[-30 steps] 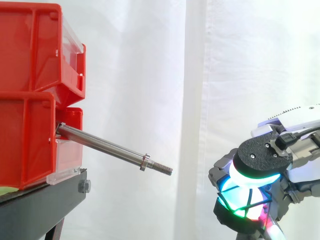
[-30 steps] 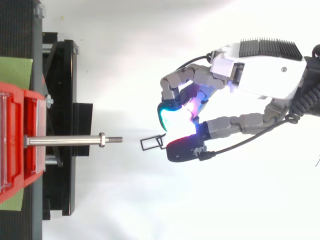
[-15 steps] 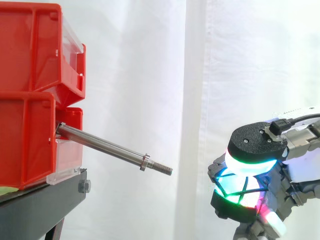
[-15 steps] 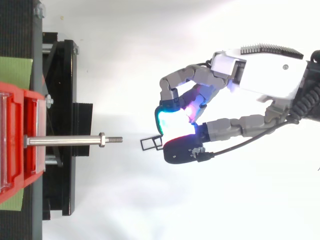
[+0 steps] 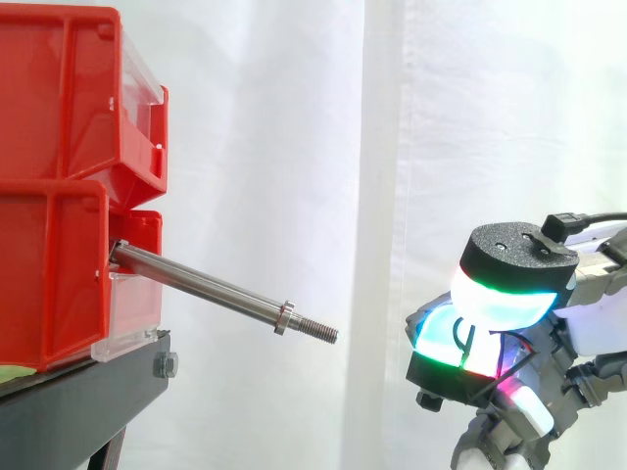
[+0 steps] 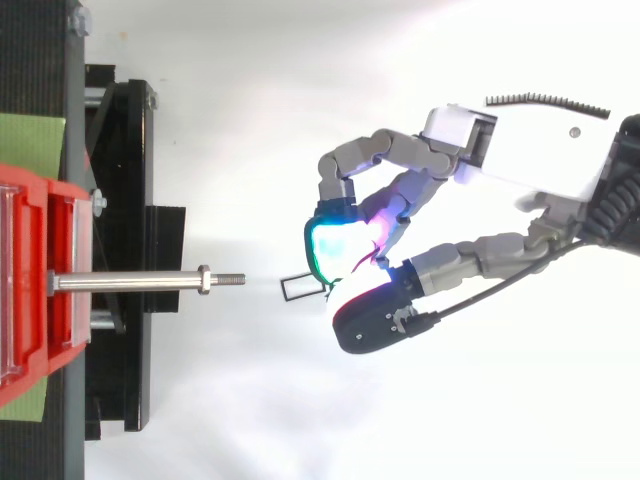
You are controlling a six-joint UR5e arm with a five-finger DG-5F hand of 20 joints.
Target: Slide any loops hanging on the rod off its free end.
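The hand (image 6: 520, 165) pinches one thin black loop (image 6: 302, 288) at its curled fingertips. Just beyond them, the single rod (image 6: 130, 282) aims its free end lengthwise at the hand (two red bins (image 5: 59, 196) behind it).

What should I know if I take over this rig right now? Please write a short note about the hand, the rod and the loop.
The hand is shut on the loop, which is pinched at the tips of its curled fingers.
The loop is small, black and made of wire. It is in the air just past the rod's free end and does not touch it.
The rod sticks out of the lower red bin. It carries only its own nut.
So far: nothing hangs on the rod.
Left: probably just to carry the loop away and release it.
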